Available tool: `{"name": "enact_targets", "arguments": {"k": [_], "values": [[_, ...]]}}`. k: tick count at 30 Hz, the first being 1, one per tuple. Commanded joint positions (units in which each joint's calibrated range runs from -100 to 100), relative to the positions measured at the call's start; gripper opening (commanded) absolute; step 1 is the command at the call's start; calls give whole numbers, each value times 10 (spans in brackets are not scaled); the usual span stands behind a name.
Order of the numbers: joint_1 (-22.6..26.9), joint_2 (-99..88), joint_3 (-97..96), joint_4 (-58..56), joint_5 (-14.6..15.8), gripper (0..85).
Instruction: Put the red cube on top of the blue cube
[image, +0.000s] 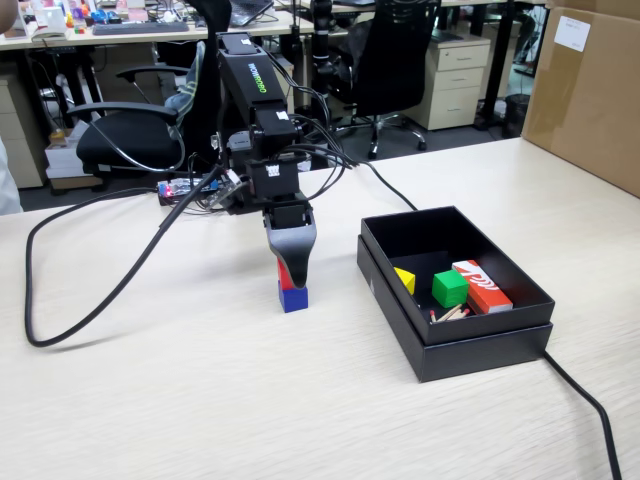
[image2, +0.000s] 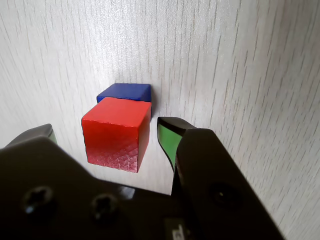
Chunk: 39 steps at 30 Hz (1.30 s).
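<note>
The red cube (image2: 117, 135) sits on top of the blue cube (image2: 125, 91) on the pale wooden table. Only the blue cube's far edge shows beyond the red one in the wrist view. In the fixed view the blue cube (image: 293, 297) stands left of the black box, with a sliver of the red cube (image: 283, 272) showing above it beside the dark finger. My gripper (image2: 107, 129) is open and straddles the red cube, with a gap to the green pad on each side. In the fixed view the gripper (image: 290, 270) points straight down over the stack.
A black open box (image: 460, 340) stands to the right, holding a yellow piece (image: 405, 280), a green cube (image: 449, 288), an orange-red box (image: 481, 286) and some sticks. A black cable (image: 100, 300) loops over the table's left side. A cardboard box (image: 590, 90) stands at the back right.
</note>
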<state>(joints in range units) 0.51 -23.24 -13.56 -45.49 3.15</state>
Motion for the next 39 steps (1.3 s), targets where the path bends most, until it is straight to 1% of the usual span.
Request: {"name": "enact_targets", "arguments": {"k": [1,4,12,17,26,33,35,39], "values": [[0,-45,20,8,-1,444],[0,-73,25,-16,0,464],[6,-207,25,-58,0,468],[10,-368,-56,-59,-2,467],[17,-637,-283,-52,-1,469],[2,-747,-444,23,-3,469],[-3,-755,-496,65,-7,479],[-5,-757,-543,117,-13,483]]}}
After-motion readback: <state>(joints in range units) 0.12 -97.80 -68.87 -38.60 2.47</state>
